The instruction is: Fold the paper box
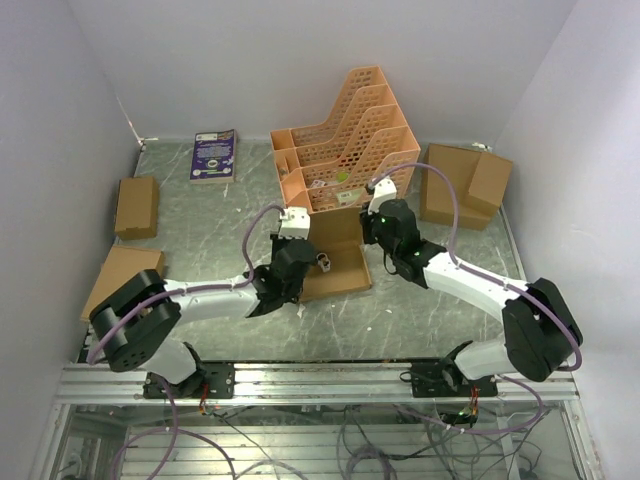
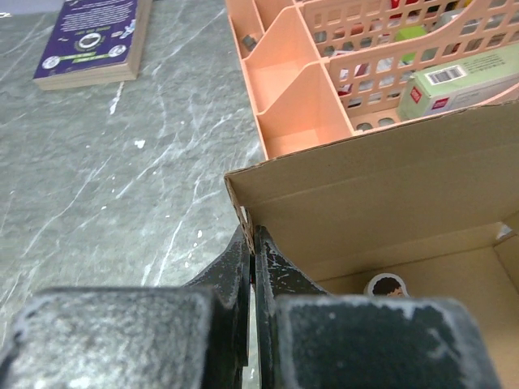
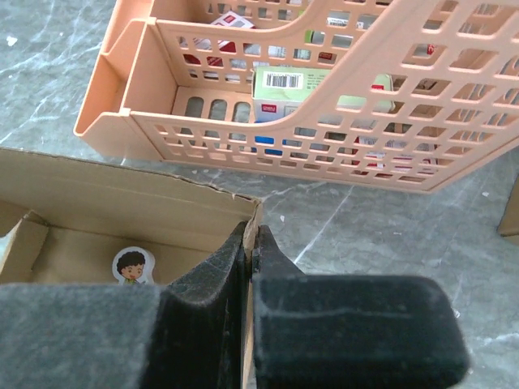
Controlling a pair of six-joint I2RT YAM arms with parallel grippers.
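Top external view: the paper box (image 1: 340, 275) sits on the table (image 1: 200, 260) just in front of the orange rack (image 1: 350, 130), its left wall pinched by the left gripper (image 2: 251, 243), its right wall by the right gripper (image 3: 249, 237), both clamped tight. Light, thin cardboard likely creases easily; wall edges near corners seem the safest hold.

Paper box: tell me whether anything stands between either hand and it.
Nothing visible does. The left hand is shut on the paper box at its left wall, and the right hand is shut on its right wall, both near the far corners. The orange file rack stands just behind the far wall, not between hands and box.
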